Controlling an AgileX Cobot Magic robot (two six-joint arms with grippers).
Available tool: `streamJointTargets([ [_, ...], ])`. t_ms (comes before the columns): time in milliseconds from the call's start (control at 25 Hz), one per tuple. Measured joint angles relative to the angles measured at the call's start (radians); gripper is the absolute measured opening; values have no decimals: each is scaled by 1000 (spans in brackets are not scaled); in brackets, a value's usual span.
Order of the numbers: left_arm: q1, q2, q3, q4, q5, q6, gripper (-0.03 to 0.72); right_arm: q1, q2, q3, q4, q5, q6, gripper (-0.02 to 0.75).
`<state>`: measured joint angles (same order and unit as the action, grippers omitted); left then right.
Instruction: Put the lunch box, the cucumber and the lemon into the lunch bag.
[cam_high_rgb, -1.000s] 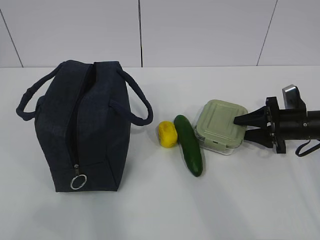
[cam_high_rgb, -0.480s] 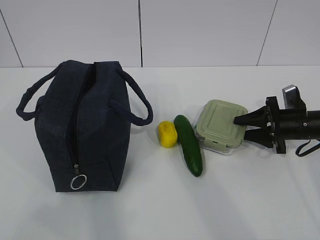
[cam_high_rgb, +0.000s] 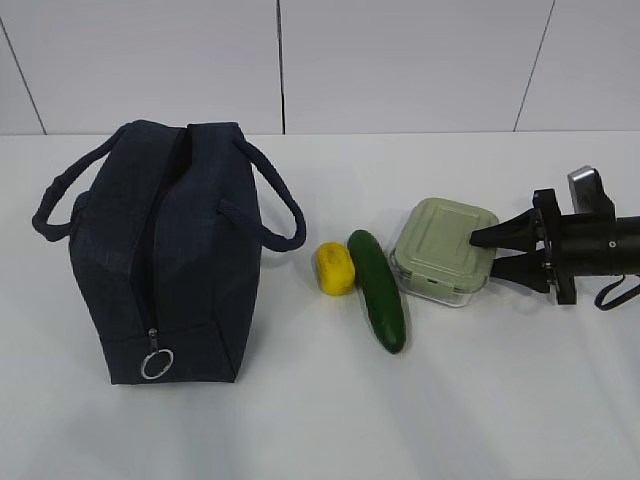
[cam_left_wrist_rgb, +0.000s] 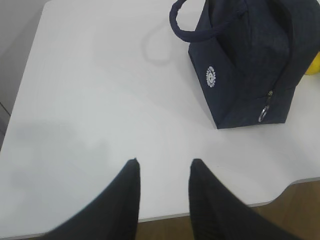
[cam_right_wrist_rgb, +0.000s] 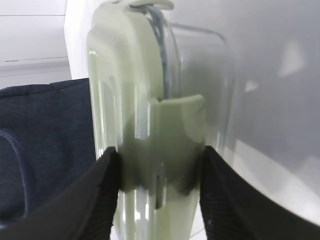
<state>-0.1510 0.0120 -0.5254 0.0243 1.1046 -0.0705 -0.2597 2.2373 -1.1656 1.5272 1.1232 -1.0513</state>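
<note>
Right gripper clamped on the lunch box, which sits slightly higher than a second ago.

At right of the exterior frame the right gripper (cam_high_rgb: 487, 252) pinches the lunch box (cam_high_rgb: 440, 247) top and bottom, its near edge now tipped up off the table (cam_high_rgb: 320, 400). Cucumber (cam_high_rgb: 377, 290) and lemon (cam_high_rgb: 335, 268) lie unmoved at centre; the lunch bag (cam_high_rgb: 165, 250) stands at left. The left gripper (cam_left_wrist_rgb: 162, 172) hangs partly open, empty, over the table's lower edge.

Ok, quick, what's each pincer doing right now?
Left pincer: open, empty, above the white table.
Right pincer: closed on the sage-green-lidded square glass lunch box, one finger on its lid, one under its base.
</note>
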Motion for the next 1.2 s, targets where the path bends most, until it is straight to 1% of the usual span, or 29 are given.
streamJointTargets([
  [1080,0,0,0,0,0,0,239,0,-50,0,-20,-6,28,351],
  [1200,0,0,0,-24,0,0,239,0,-80,0,-25,-6,35,351],
])
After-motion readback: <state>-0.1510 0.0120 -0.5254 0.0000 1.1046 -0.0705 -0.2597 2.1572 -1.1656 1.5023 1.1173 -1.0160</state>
